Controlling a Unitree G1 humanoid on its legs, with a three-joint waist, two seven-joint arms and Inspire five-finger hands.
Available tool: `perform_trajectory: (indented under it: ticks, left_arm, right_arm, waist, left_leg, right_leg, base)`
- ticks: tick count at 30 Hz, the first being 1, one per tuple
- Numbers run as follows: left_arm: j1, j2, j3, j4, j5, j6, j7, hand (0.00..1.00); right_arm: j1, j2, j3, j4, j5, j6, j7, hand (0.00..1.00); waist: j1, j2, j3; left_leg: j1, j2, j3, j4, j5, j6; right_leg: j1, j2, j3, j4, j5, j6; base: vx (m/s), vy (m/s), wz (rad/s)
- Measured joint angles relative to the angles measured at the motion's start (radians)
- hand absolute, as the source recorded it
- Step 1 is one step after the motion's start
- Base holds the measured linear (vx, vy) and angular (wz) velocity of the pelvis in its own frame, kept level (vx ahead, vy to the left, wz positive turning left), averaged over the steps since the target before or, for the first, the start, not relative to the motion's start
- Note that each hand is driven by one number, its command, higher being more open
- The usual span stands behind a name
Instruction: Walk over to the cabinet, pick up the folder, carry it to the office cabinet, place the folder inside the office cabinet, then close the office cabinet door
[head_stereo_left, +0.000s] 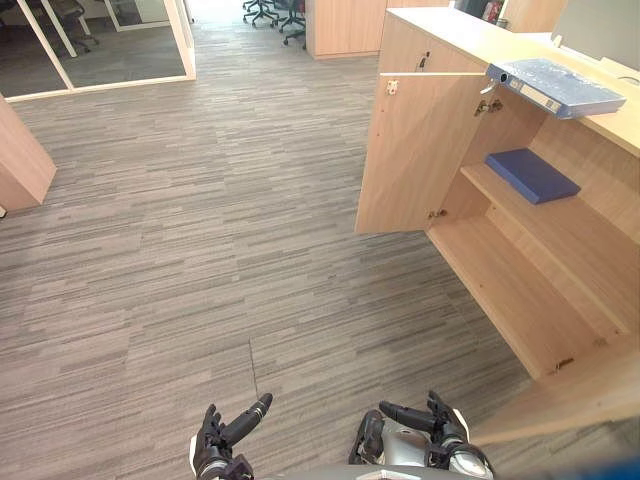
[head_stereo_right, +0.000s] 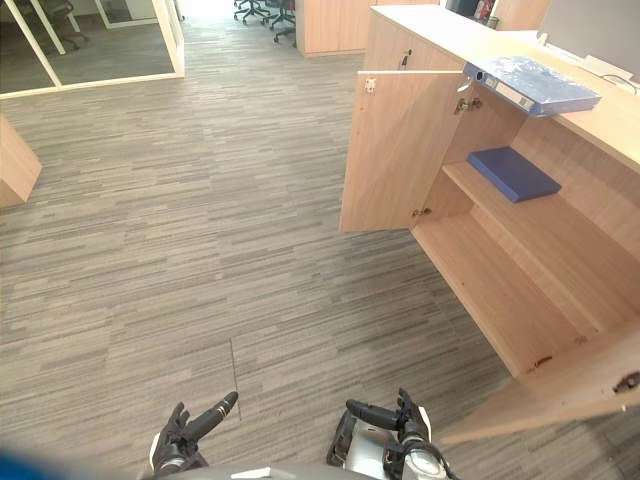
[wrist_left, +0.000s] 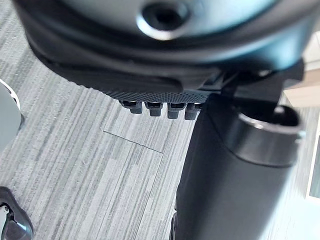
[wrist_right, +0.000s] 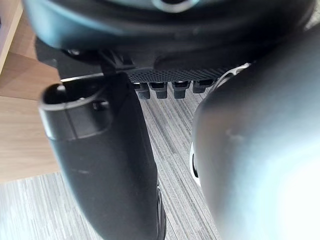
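We're looking down over grey striped carpet (head_stereo_left: 200, 250) and on our right stands the light wooden office cabinet (head_stereo_left: 440, 35), both doors swung wide. The far door (head_stereo_left: 410, 150) juts out towards the left, and the near door (head_stereo_left: 565, 400) cuts across the lower right corner. On the cabinet top lies a grey-blue lever-arch folder (head_stereo_left: 555, 85), flat, its spine end poking out over the front edge. Inside, a dark blue flat folder (head_stereo_left: 532, 175) rests on the upper shelf (head_stereo_left: 590, 235). Down at the near edge, the left hand (head_stereo_left: 222, 438) hangs low over the carpet, fingers loosely stretched forward and empty. The right hand (head_stereo_left: 430, 422) is beside it, relaxed too, grasping nothing and well apart from both folders. Far left there's a glass partition (head_stereo_left: 100, 45), and office chairs (head_stereo_left: 272, 12) stand in the distance.
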Motion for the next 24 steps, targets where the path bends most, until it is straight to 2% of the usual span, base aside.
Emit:
perform_trajectory:
  ticks: [1, 2, 3, 4, 5, 6, 8, 10, 12, 13, 14, 15, 16, 17, 18, 19, 20, 21, 22, 23, 24]
  left_arm:
    - [-0.001, 0.0, 0.0, 0.0, 0.029, 0.014, -0.007, 1.0]
    - [-0.015, 0.006, 0.002, -0.007, 0.032, 0.018, -0.018, 1.0]
    - [-0.025, -0.002, 0.003, -0.024, 0.03, 0.019, -0.018, 1.0]
    - [-0.024, -0.009, 0.003, -0.029, 0.029, 0.019, -0.018, 1.0]
    - [-0.022, -0.012, -0.005, -0.03, 0.028, 0.019, -0.019, 1.0]
    - [-0.021, -0.012, -0.009, -0.029, 0.028, 0.019, -0.021, 1.0]
    - [-0.036, 0.001, 0.001, -0.036, 0.028, 0.013, -0.015, 1.0]
    - [-0.046, 0.005, 0.001, -0.036, 0.028, 0.013, -0.007, 1.0]
    - [-0.06, 0.005, 0.003, -0.04, 0.03, 0.007, 0.005, 1.0]
    - [-0.069, 0.004, 0.006, -0.04, 0.03, 0.007, 0.008, 1.0]
    - [-0.075, 0.005, 0.014, -0.041, 0.03, 0.007, 0.01, 1.0]
    - [-0.088, 0.005, 0.018, -0.045, 0.031, 0.007, 0.014, 1.0]
    - [-0.09, 0.004, 0.021, -0.05, 0.031, 0.007, 0.018, 1.0]
    - [-0.095, -0.002, 0.02, -0.06, 0.03, 0.006, 0.03, 1.0]
    - [-0.085, -0.003, 0.009, -0.06, 0.03, 0.006, 0.04, 1.0]
    - [-0.077, -0.004, 0.007, -0.06, 0.03, 0.006, 0.042, 1.0]
    - [-0.069, 0.007, 0.019, -0.061, 0.03, 0.009, 0.05, 1.0]
    - [-0.074, 0.024, 0.039, -0.064, 0.03, 0.006, 0.069, 1.0]
    - [-0.075, 0.026, 0.043, -0.063, 0.03, 0.006, 0.079, 1.0]
    - [-0.071, 0.024, 0.039, -0.063, 0.03, 0.006, 0.089, 1.0]
    - [-0.067, 0.02, 0.032, -0.063, 0.03, 0.006, 0.093, 1.0]
  right_arm:
    - [0.006, -0.014, 0.0, -0.002, 0.012, -0.001, 0.011, 1.0]
    - [0.005, -0.016, 0.0, 0.002, 0.022, -0.004, 0.014, 1.0]
    - [0.007, -0.02, -0.002, 0.002, 0.031, 0.0, 0.014, 1.0]
    - [0.007, -0.025, -0.001, 0.002, 0.031, 0.003, 0.016, 1.0]
    - [0.007, -0.03, -0.001, 0.009, 0.031, 0.001, 0.016, 1.0]
    - [0.005, -0.026, -0.001, 0.032, 0.036, -0.003, 0.016, 1.0]
    - [-0.014, -0.014, -0.025, 0.074, 0.051, -0.003, 0.016, 1.0]
    - [-0.026, -0.018, -0.042, 0.117, 0.07, 0.0, 0.015, 1.0]
    - [-0.052, -0.024, -0.048, 0.164, 0.07, 0.001, 0.013, 1.0]
    - [-0.057, -0.022, -0.05, 0.173, 0.071, 0.001, 0.012, 1.0]
    - [-0.056, -0.021, -0.043, 0.178, 0.071, 0.001, 0.01, 1.0]
    - [-0.056, -0.017, -0.037, 0.177, 0.07, 0.001, 0.009, 1.0]
    - [-0.054, -0.014, -0.037, 0.174, 0.07, 0.001, 0.008, 1.0]
    - [-0.045, -0.011, -0.036, 0.169, 0.07, 0.0, 0.006, 1.0]
    - [-0.029, -0.012, -0.035, 0.164, 0.069, -0.001, 0.006, 1.0]
    - [-0.022, -0.011, -0.036, 0.16, 0.069, -0.001, 0.005, 1.0]
    - [-0.014, 0.016, -0.038, 0.162, 0.068, 0.001, 0.004, 1.0]
    - [-0.002, 0.052, -0.037, 0.155, 0.069, 0.001, 0.007, 1.0]
    - [0.001, 0.066, -0.036, 0.151, 0.065, -0.001, 0.006, 1.0]
    - [0.009, 0.065, -0.039, 0.133, 0.071, -0.002, 0.007, 1.0]
    - [0.009, 0.062, -0.04, 0.116, 0.073, -0.001, 0.008, 1.0]
  waist:
    - [-0.005, 0.025, -0.011]
    - [-0.008, 0.037, -0.005]
    - [-0.006, 0.047, 0.001]
    - [-0.002, 0.054, 0.004]
    - [0.005, 0.061, 0.007]
    - [0.007, 0.054, 0.011]
    - [0.01, 0.022, 0.023]
    - [0.01, 0.008, 0.028]
    - [0.02, 0.001, 0.029]
    - [0.024, -0.002, 0.032]
    - [0.031, -0.009, 0.034]
    - [0.035, -0.018, 0.039]
    - [0.038, -0.022, 0.041]
    - [0.046, -0.024, 0.038]
    - [0.06, -0.011, 0.017]
    - [0.065, -0.004, 0.002]
    - [0.068, -0.048, -0.02]
    - [0.071, -0.083, -0.043]
    - [0.075, -0.098, -0.053]
    - [0.082, -0.103, -0.058]
    - [0.081, -0.102, -0.058]
  left_leg:
    - [-0.003, 0.071, 0.003, 0.069, -0.05, -0.034]
    - [-0.072, 0.136, 0.001, 0.284, -0.06, -0.045]
    - [-0.172, 0.219, -0.007, 0.552, 0.013, -0.037]
    - [-0.217, 0.255, -0.025, 0.673, 0.079, -0.038]
    - [-0.28, 0.296, -0.043, 0.819, 0.1, -0.059]
    - [-0.339, 0.312, -0.053, 0.929, 0.1, -0.063]
    - [-0.404, 0.288, -0.048, 0.924, 0.093, -0.072]
    - [-0.442, 0.267, -0.055, 0.835, 0.088, -0.075]
    - [-0.494, 0.214, -0.127, 0.579, 0.075, -0.086]
    - [-0.5, 0.203, -0.149, 0.498, 0.077, -0.089]
    - [-0.521, 0.18, -0.21, 0.366, 0.089, -0.096]
    - [-0.538, 0.16, -0.27, 0.246, 0.126, -0.101]
    - [-0.543, 0.153, -0.291, 0.199, 0.148, -0.104]
    - [-0.541, 0.142, -0.329, 0.118, 0.192, -0.12]
    - [-0.538, 0.142, -0.362, 0.072, 0.261, -0.126]
    - [-0.538, 0.14, -0.372, 0.082, 0.34, -0.137]
    - [-0.544, 0.102, -0.347, 0.126, 0.36, -0.131]
    - [-0.531, 0.076, -0.303, 0.126, 0.325, -0.109]
    - [-0.518, 0.069, -0.281, 0.133, 0.311, -0.097]
    - [-0.477, 0.048, -0.237, 0.137, 0.282, -0.067]
    - [-0.431, 0.024, -0.199, 0.136, 0.254, -0.04]
  right_leg:
    - [0.026, 0.055, -0.03, 0.013, -0.055, -0.012]
    - [0.061, 0.099, -0.055, 0.005, -0.095, -0.013]
    - [0.113, 0.155, -0.061, -0.03, -0.109, -0.038]
    - [0.143, 0.185, -0.051, -0.052, -0.115, -0.047]
    - [0.18, 0.222, -0.033, -0.078, -0.123, -0.058]
    - [0.22, 0.245, 0.003, -0.107, -0.133, -0.069]
    - [0.301, 0.263, 0.072, -0.185, -0.132, -0.066]
    - [0.351, 0.272, 0.114, -0.239, -0.126, -0.056]
    - [0.4, 0.275, 0.179, -0.293, -0.122, -0.035]
    - [0.41, 0.275, 0.195, -0.302, -0.123, -0.026]
    - [0.422, 0.265, 0.214, -0.305, -0.135, -0.004]
    - [0.442, 0.25, 0.229, -0.305, -0.152, 0.026]
    - [0.453, 0.242, 0.236, -0.303, -0.161, 0.041]
    - [0.469, 0.228, 0.254, -0.294, -0.183, 0.077]
    - [0.481, 0.219, 0.281, -0.284, -0.212, 0.113]
    - [0.486, 0.212, 0.299, -0.275, -0.23, 0.128]
    - [0.48, 0.16, 0.325, -0.246, -0.255, 0.156]
    - [0.451, 0.109, 0.343, -0.195, -0.244, 0.175]
    - [0.434, 0.086, 0.356, -0.157, -0.23, 0.192]
    - [0.389, 0.043, 0.396, -0.039, -0.196, 0.175]
    - [0.318, 0.0, 0.429, 0.137, -0.135, 0.13]
  base:
    - [0.4, -0.216, 0.1]
    - [0.7, -0.403, 0.1]
    - [0.51, -0.286, -0.03]
    - [0.49, -0.286, -0.44]
    - [0.4, -0.161, -0.77]
    - [0.49, -0.147, -0.94]
    - [0.56, -0.114, -0.95]
    - [0.42, -0.029, -0.73]
    - [0.39, 0.052, -0.81]
    - [0.39, 0.088, -0.69]
    - [0.39, 0.125, -0.54]
    - [0.39, 0.15, -0.47]
    - [0.4, 0.206, -0.45]
    - [0.42, 0.274, -0.56]
    - [0.44, 0.312, -0.66]
    - [0.49, 0.387, -0.68]
    - [0.5, 0.377, -0.62]
    - [0.5, 0.354, -0.59]
    - [0.46, 0.317, -0.67]
    - [0.49, 0.423, -0.69]
    - [0.45, 0.442, -0.61]
